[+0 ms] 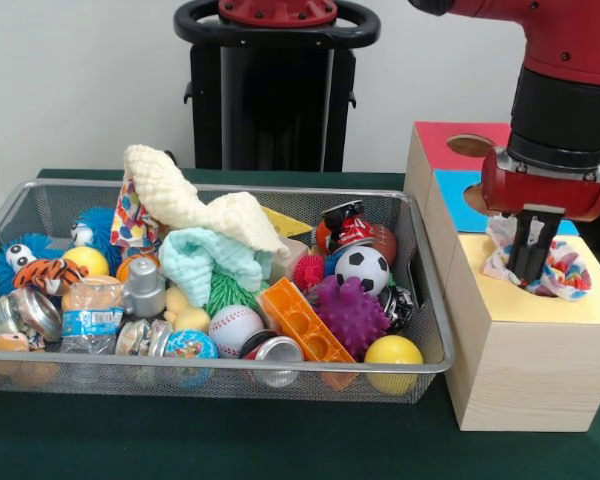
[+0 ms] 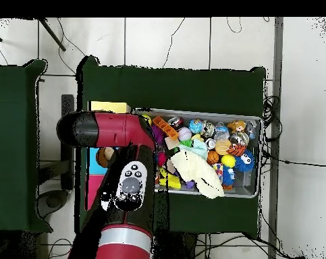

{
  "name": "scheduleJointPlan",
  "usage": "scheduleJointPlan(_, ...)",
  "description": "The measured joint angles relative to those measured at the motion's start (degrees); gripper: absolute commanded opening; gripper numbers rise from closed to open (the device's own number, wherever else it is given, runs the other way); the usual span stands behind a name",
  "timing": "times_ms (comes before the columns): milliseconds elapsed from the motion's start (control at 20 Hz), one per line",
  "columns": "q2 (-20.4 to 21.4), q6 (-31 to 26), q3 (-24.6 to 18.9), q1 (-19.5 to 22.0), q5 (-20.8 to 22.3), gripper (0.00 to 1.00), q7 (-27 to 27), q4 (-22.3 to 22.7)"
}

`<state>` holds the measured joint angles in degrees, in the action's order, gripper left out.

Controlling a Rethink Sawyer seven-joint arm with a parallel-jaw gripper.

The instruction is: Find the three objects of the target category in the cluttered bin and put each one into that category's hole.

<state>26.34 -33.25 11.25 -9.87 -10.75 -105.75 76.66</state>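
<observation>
My gripper (image 1: pixel 533 262) hangs over the yellow-faced wooden box (image 1: pixel 495 295), right of the wire mesh bin (image 1: pixel 280 369). Its black fingers stand close together, pressed down into a bunched white spotted cloth (image 1: pixel 565 275) that lies on the yellow face. The cloth covers the yellow box's hole. A second spotted cloth (image 1: pixel 128 215) lies in the bin's far left part, partly under the cream knitted cloth (image 1: pixel 185 198). No third spotted cloth shows. In the overhead view the arm (image 2: pixel 128 182) hides the gripper and most of the boxes; the bin's rim (image 2: pixel 254 119) shows.
The blue-faced box (image 1: pixel 458 200) and the red-faced box (image 1: pixel 438 137) with its open hole (image 1: pixel 470 146) stand behind the yellow one. The bin holds a mint fluffy cloth (image 1: pixel 208 258), balls, cans, an orange brick (image 1: pixel 300 320) and other toys.
</observation>
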Motion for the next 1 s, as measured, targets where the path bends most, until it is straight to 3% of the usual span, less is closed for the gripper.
scheduleJointPlan(1000,-4.96,13.79,-0.65,-1.43,-2.91,0.0,-0.09,2.61)
